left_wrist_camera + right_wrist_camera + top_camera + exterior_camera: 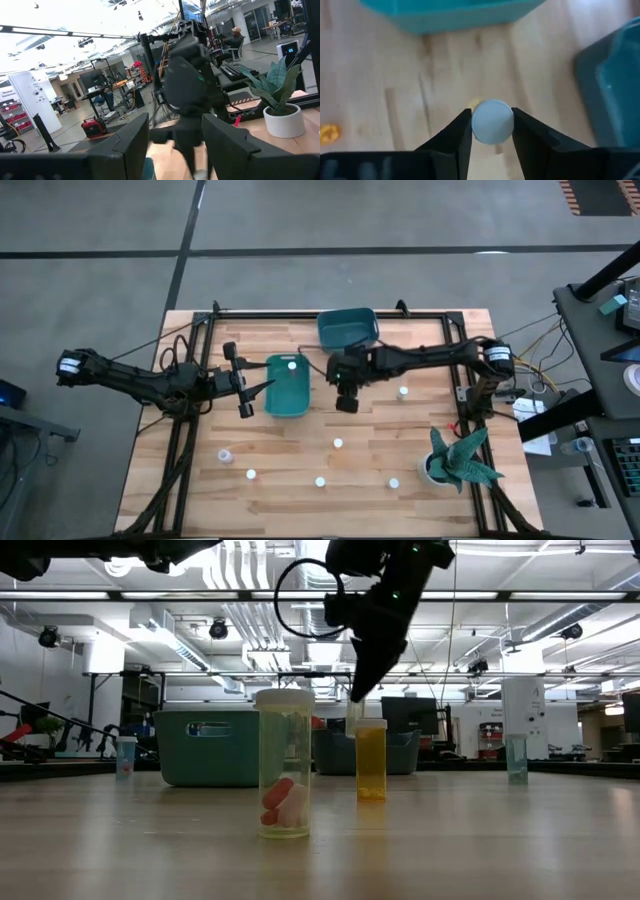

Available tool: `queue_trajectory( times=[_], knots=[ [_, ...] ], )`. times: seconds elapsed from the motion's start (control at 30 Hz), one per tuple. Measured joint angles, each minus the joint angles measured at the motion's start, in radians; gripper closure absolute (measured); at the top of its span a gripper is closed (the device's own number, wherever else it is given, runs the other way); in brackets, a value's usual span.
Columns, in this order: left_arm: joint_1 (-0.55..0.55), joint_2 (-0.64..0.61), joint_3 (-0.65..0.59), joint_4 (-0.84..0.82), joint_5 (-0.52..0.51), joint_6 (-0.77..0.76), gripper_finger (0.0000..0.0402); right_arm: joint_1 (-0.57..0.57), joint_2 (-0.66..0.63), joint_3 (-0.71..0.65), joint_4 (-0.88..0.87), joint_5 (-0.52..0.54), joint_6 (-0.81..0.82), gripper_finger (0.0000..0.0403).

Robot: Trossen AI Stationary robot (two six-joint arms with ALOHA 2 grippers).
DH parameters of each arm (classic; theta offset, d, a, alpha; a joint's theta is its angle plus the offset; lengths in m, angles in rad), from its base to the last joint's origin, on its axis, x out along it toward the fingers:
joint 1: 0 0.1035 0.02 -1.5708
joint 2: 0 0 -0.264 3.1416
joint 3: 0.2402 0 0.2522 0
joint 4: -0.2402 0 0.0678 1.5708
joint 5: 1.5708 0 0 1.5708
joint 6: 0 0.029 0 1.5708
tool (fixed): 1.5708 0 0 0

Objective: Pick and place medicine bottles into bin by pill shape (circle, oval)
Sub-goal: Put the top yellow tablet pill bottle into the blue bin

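White-capped, the medicine bottle sat between the right gripper fingers, which pinched its cap. Grasping done, I judged; next, a lift toward a teal bin nearby. The left gripper waited, jaws apart.

Right gripper clamped, pointing down — left gripper open, hovering.

Matt wooden table; clear, probably plastic bottles; glossy teal bins.
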Motion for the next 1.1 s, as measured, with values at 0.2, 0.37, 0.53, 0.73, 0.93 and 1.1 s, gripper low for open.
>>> queue_trajectory(
  times=[0.2, 0.37, 0.53, 0.73, 0.93, 1.1],
  knots=[
    [0.0, 0.0, 0.0, 0.002, 0.0, 0.0, 0.0233, -0.113, 0.0, 0.095, -0.032, 0.0, -0.002, 0.0288],
    [0.0, 0.0, 0.0, 0.002, 0.0, 0.0, 0.0233, -0.236, -0.001, 0.111, -0.037, 0.001, -0.002, 0.0286],
    [0.0, 0.0, 0.0, 0.002, 0.0, 0.002, 0.0233, -0.347, 0.0, 0.11, -0.027, 0.002, 0.007, 0.0287],
    [0.0, 0.0, 0.0, 0.002, 0.0, 0.002, 0.0233, -0.446, 0.0, 0.102, 0.018, 0.003, 0.037, 0.0286],
    [0.0, 0.0, 0.0, 0.001, 0.0, 0.003, 0.0233, -0.485, 0.0, 0.088, 0.06, 0.0, 0.044, 0.0288],
    [0.0, 0.0, 0.0, 0.001, 0.0, 0.003, 0.0233, -0.495, 0.001, 0.075, 0.092, 0.001, 0.044, 0.0286]
  ],
)
